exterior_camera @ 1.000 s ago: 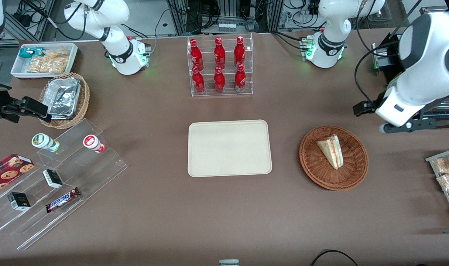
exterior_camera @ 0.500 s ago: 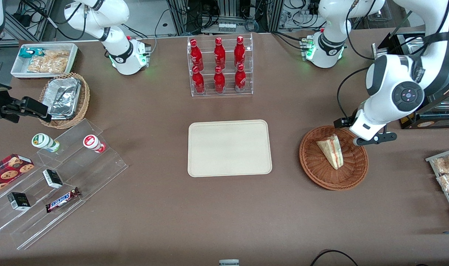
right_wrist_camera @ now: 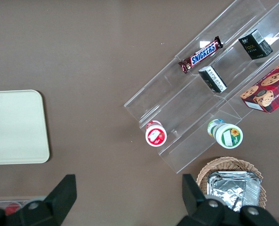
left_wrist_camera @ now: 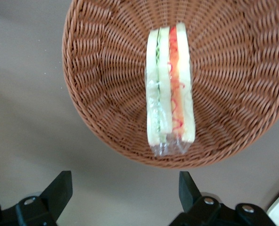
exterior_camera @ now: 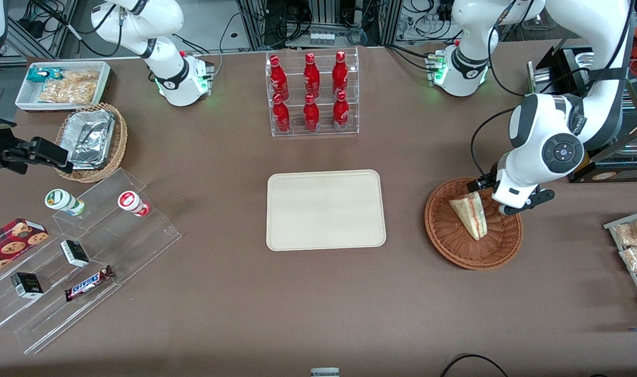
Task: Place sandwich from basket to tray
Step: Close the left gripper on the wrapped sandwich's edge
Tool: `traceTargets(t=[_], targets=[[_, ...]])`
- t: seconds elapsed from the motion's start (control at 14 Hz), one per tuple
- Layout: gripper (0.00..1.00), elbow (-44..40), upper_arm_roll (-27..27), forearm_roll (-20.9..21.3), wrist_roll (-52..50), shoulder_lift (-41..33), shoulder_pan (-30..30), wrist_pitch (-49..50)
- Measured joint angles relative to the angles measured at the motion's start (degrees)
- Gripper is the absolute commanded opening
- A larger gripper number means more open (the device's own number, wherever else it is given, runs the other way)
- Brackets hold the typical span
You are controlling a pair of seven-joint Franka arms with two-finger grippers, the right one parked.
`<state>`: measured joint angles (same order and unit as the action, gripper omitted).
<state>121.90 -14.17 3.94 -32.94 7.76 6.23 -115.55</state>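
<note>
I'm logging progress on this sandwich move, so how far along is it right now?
Early stage. Done: the arm's hand is above the basket, fingers open. In hand: lining up on the sandwich, which lies untouched in the basket, its filling edge showing in the wrist view. Left: lower, grip the sandwich, lift it and carry it to the tray, which holds nothing yet.

White left arm (exterior_camera: pixel 546 149), black joints, black gripper (left_wrist_camera: pixel 123 200) jaws.
</note>
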Motion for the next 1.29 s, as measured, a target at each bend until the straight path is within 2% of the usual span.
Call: traceTargets(t=[0.43,0.93,1.0,1.07,1.14,1.21,1.29], targets=[[1.0,-1.6,-0.2,-0.1,-5.7,4.5,-0.2,-8.5],[1.0,-2.0,-0.2,0.0,-6.2,10.3,-0.2,-12.0],[0.97,-1.9,-0.2,0.1,-6.2,10.7,-0.2,-12.1],[0.82,-1.8,-0.2,0.1,-6.2,11.1,-0.2,-12.6],[0.53,-1.6,-0.2,0.1,-6.2,11.3,-0.2,-13.2],[0.33,-1.5,-0.2,0.1,-6.2,11.5,-0.2,-13.4],[0.22,-1.5,-0.2,0.1,-6.2,11.5,-0.2,-13.5]])
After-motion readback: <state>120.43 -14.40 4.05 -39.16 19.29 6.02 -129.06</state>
